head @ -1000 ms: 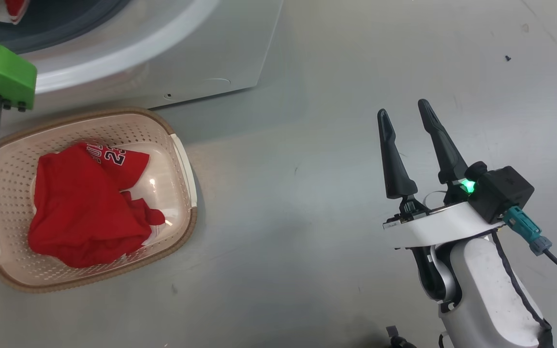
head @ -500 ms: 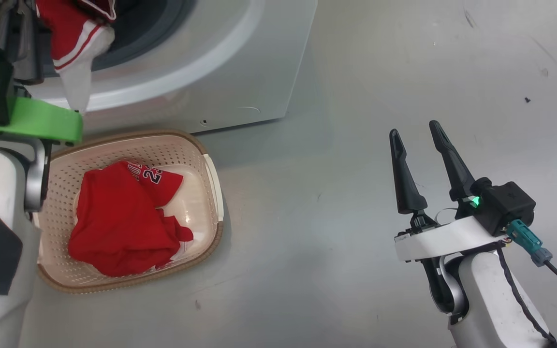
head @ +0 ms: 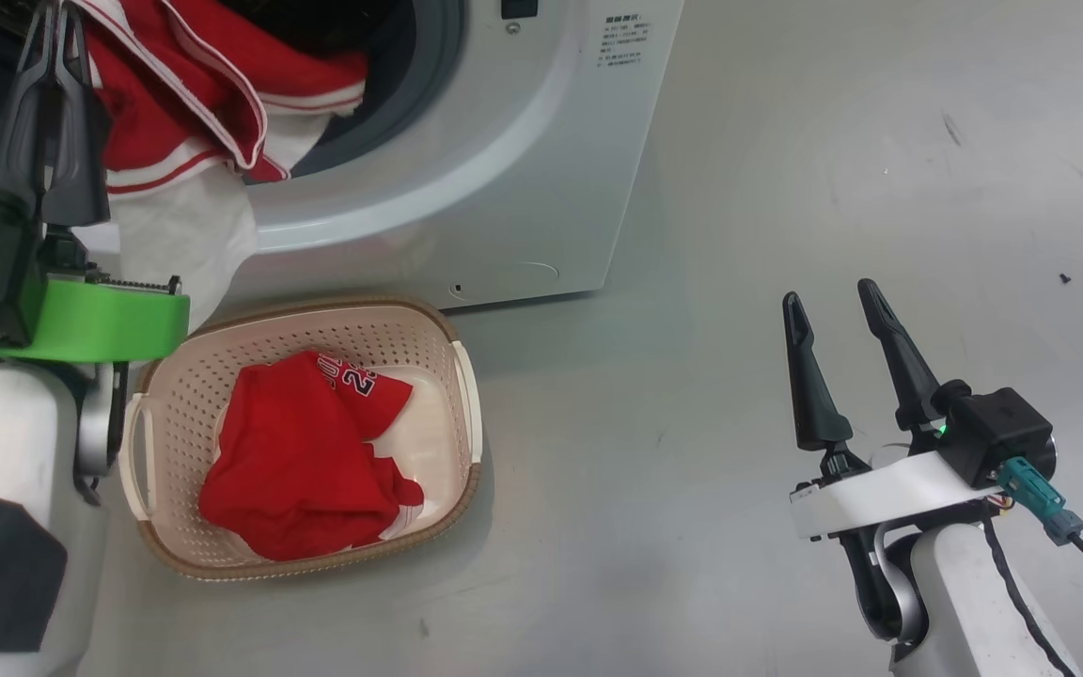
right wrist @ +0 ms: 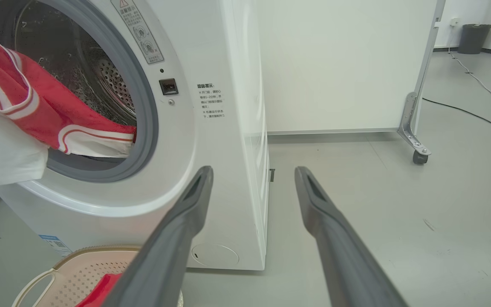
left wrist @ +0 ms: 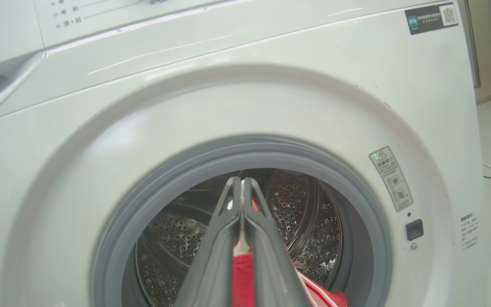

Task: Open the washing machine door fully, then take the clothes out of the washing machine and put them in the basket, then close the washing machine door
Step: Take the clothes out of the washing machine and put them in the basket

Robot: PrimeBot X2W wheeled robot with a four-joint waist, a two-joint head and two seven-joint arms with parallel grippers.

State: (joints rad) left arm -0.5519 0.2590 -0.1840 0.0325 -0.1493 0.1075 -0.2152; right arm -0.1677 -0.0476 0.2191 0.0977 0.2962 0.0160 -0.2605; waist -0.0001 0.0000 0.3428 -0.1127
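one red jersey lies in the basket just below the left gripper, which is clamped on a second jersey half out of the washing machine; right gripper spread, empty, well aside; the drop and door-shutting remain.

The left gripper, closed tight, holds a red jersey trailing from the washing machine above the basket, which holds another jersey; the right gripper stands spread over the floor

Clothes farther out of washing machine
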